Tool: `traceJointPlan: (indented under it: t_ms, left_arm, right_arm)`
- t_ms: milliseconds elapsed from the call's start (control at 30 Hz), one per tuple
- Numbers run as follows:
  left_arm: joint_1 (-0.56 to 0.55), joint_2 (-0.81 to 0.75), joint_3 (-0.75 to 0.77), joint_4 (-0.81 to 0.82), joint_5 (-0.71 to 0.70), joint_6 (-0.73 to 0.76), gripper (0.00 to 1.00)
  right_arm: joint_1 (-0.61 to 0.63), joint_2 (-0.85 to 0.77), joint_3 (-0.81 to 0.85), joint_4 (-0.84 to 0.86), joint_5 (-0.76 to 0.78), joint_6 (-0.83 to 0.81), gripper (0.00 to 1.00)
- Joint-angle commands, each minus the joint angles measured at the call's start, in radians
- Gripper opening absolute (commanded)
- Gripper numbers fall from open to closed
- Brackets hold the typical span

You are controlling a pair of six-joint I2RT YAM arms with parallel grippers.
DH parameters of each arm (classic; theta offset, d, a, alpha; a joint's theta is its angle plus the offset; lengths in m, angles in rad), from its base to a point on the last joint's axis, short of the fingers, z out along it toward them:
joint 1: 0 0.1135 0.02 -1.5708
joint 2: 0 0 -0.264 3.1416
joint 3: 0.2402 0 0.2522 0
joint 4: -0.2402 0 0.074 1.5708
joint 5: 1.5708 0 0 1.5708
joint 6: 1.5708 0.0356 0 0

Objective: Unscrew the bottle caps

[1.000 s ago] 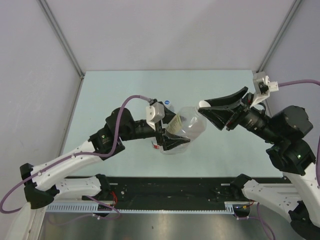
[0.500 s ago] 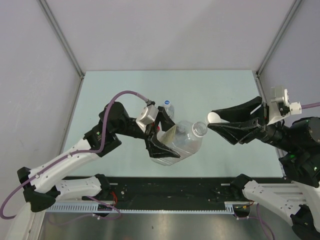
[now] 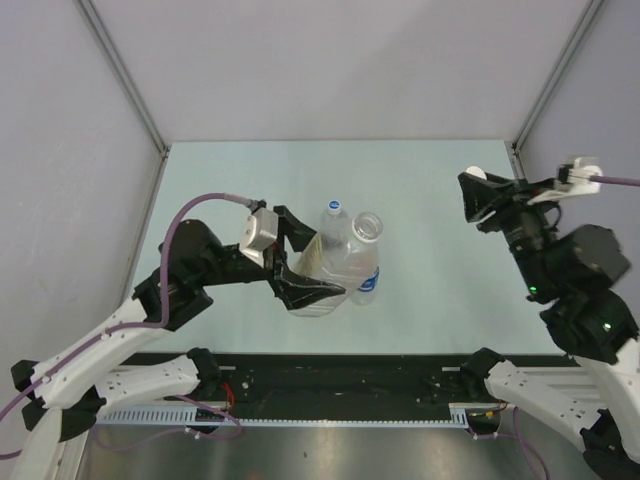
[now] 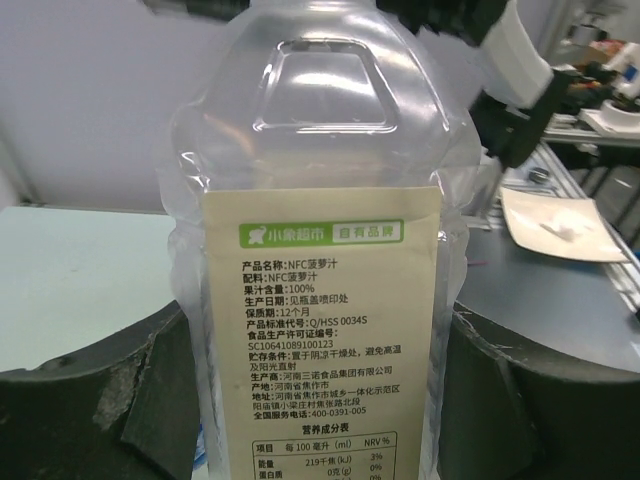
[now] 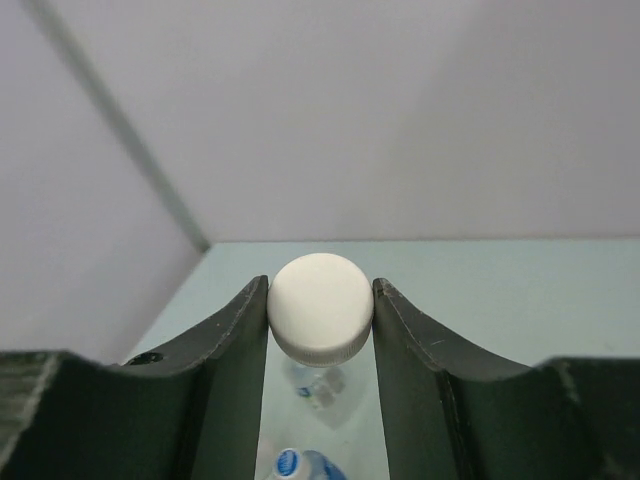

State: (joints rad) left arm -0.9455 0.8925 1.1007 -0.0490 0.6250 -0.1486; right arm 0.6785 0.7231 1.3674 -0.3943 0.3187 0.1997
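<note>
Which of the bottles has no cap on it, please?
The large yellowish-labelled bottle, gripped by the left pincer: its neck is open, whereas the small bottle beside it carries a blue cap.

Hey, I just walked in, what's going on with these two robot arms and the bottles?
The arms are taking caps off bottles. The left hand grips the large clear bottle with the yellowish label, which is held up above the table with its neck open. The right hand pinches a white cap, apparently that bottle's, near the table's far right corner, well clear of it. A smaller bottle just beyond the large one has its blue cap on.
</note>
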Motion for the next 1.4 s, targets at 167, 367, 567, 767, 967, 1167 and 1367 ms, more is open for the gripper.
traceJointPlan:
  t_ms: [167, 367, 567, 767, 967, 1167, 1367]
  left_arm:
    - [0.005, -0.127, -0.028, -0.020, -0.320, 0.053, 0.00]
    - [0.005, -0.161, -0.029, -0.032, -0.335, 0.076, 0.00]
    - [0.005, -0.191, -0.056, -0.040, -0.366, 0.080, 0.00]
    - [0.005, -0.214, -0.087, -0.035, -0.395, 0.086, 0.00]
    - [0.007, -0.213, -0.090, -0.051, -0.401, 0.096, 0.00]
    - [0.007, -0.213, -0.111, -0.032, -0.401, 0.083, 0.00]
    - [0.005, -0.225, -0.125, -0.026, -0.406, 0.078, 0.01]
  right_arm:
    - [-0.232, 0.148, -0.315, 0.049, 0.262, 0.190, 0.00]
    - [-0.467, 0.330, -0.453, 0.169, 0.140, 0.313, 0.00]
    - [-0.491, 0.585, -0.453, 0.245, 0.195, 0.290, 0.00]
    - [-0.504, 0.769, -0.447, 0.272, 0.230, 0.333, 0.00]
    - [-0.516, 0.857, -0.429, 0.278, 0.168, 0.346, 0.00]
    - [-0.517, 0.940, -0.415, 0.264, 0.125, 0.374, 0.00]
    - [-0.520, 0.980, -0.396, 0.284, 0.115, 0.377, 0.00]
